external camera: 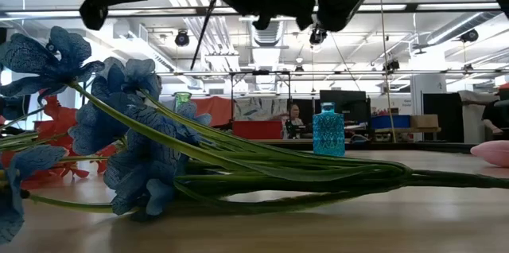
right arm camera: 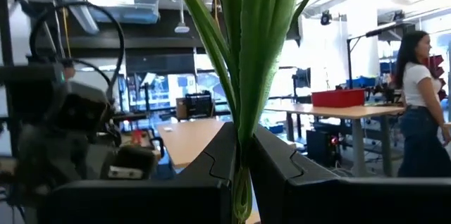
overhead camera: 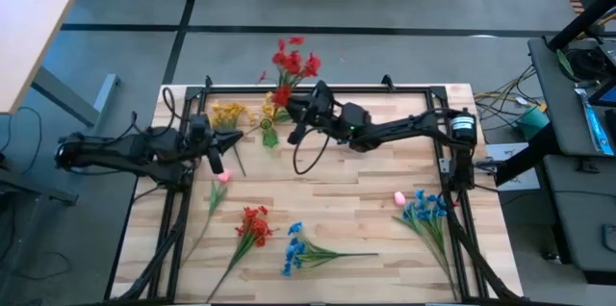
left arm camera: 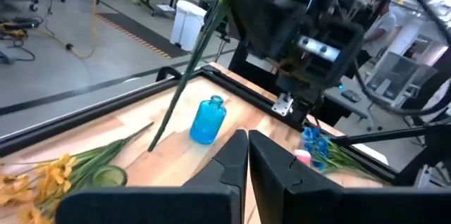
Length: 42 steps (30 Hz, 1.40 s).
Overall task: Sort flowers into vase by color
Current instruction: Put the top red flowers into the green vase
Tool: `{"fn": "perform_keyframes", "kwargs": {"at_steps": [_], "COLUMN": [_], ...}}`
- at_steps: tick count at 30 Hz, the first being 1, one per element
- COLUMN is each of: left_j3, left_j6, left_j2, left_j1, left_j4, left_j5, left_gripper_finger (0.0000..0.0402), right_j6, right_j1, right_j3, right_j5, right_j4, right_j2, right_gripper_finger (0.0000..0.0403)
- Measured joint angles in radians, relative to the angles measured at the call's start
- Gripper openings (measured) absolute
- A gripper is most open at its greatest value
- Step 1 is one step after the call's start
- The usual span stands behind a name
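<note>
The right gripper (overhead camera: 300,106) is clamped on the red flower spray's (overhead camera: 292,62) stem; the left gripper (overhead camera: 218,164) is closed, empty.

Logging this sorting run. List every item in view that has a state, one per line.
right gripper: shut on the red spray's stem, raised at the table's far edge
red spray: held, off the table
left gripper: shut, empty
blue vase: upright, no flowers in it
green vase: yellow spray beside it
yellow spray: lying flat
second red spray: lying flat
blue sprays: lying flat
pink buds: lying flat
</note>
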Motion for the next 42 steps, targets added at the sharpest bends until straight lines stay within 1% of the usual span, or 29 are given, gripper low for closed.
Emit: {"fn": "perform_keyframes", "kwargs": {"at_steps": [8,19,37,42], "left_j3": [-0.020,-0.053,-0.053,-0.053], "left_j6": [-0.008,-0.028,-0.029,-0.032], "left_j2": [-0.067,-0.080,-0.081,-0.081], "left_j1": [0.000,0.000,0.000,0.000], "left_j4": [-0.010,-0.010,-0.009,-0.009], "left_j5": [0.000,0.001,-0.005,-0.006], "left_gripper_finger": [0.0000,0.0000,0.0000,0.0000], "right_j6": [-0.054,-0.114,-0.104,-0.104], "right_j1": [0.000,0.000,0.000,0.000], "right_j3": [0.053,0.139,0.138,0.138], "right_j5": [0.000,0.001,0.009,0.009], "right_j4": [0.010,0.009,-0.062,-0.061], "right_j2": [0.074,0.184,0.186,0.186], "right_gripper_finger": [0.0022,0.0022,0.0024,0.0040]}}
